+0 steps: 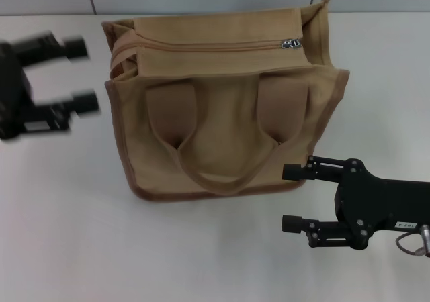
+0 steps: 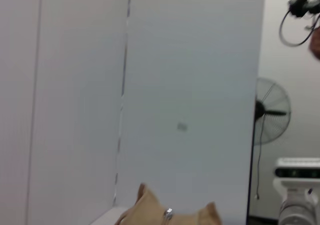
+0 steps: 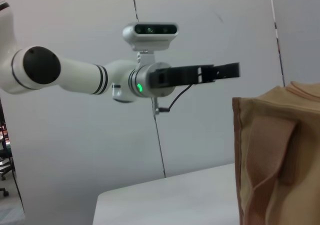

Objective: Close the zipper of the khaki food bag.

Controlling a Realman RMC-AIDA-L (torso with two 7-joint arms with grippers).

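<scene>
Left gripper: my left gripper hangs over the table's left edge, just beside the bag's left side but not touching it. Fingers spread wide, nothing between them.
Right gripper: my right gripper sits toward the table's front right, just off the bag's front right corner. Fingers spread apart too, nothing pinched; the upper one looks like it's about at the bag's lower corner, can't tell if it actually touches.
Khaki food bag: the khaki food bag stands upright near the table's back edge, roughly centred. One strap handle droops down over the front face.
Zipper: the zipper runs along the top between the two flaps, and its silver pull tab sits at the right end of the line.
Table: plain white table.
Left wrist cam: only the bag's top corner and the shiny pull poke into view, with a standing fan way off in the room.
Right wrist cam: the bag's side and my left arm reaching out beyond it.
</scene>
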